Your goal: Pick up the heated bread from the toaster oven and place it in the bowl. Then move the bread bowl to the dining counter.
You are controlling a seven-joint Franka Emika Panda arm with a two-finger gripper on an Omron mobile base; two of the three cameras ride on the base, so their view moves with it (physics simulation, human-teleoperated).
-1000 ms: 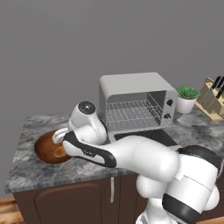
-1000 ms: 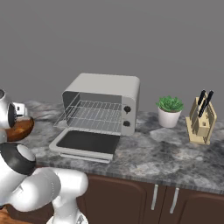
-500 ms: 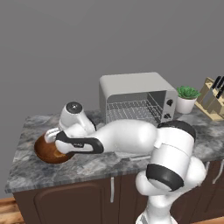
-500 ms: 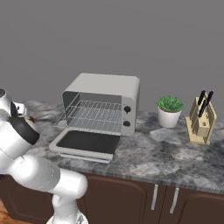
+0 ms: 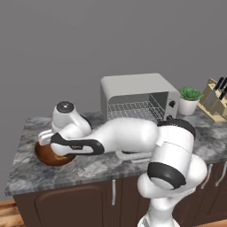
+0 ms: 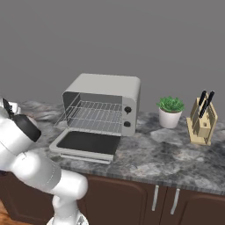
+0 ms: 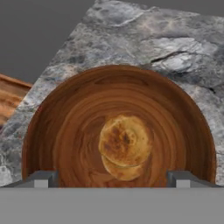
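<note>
— where's your hand right now?

— low over the bowl (image 7: 65, 131), at the left end of the grey marbled counter (image 5: 102, 166). in the hand view my gripper (image 7: 113, 177) looks straight down into it, one finger tip (image 7: 41, 178) at each side of the wooden hollow, set wide apart with nothing between them. released, jaws open.

— and the bread?

— the heated bread (image 7: 124, 141) lies in the middle of the bowl, golden-brown and round, flat on the wood. a paler patch peeks out just beneath it; i can't tell if that's the bowl's own grain. the bread sits between my finger tips in the picture but clear of both.

— what does the left base view give you?

— my arm reaches across the counter to the left, the hand covering the back part of the bowl (image 5: 46, 155); its reddish-brown front part shows under it, near the counter's front left corner.

— the oven?

— the toaster oven (image 6: 107, 90) stands well apart to the right, door dropped flat, wire rack (image 6: 94, 116) bare. further right, a small potted plant (image 6: 170, 110) and a knife block (image 6: 202, 118), both near the back of the counter.
</note>
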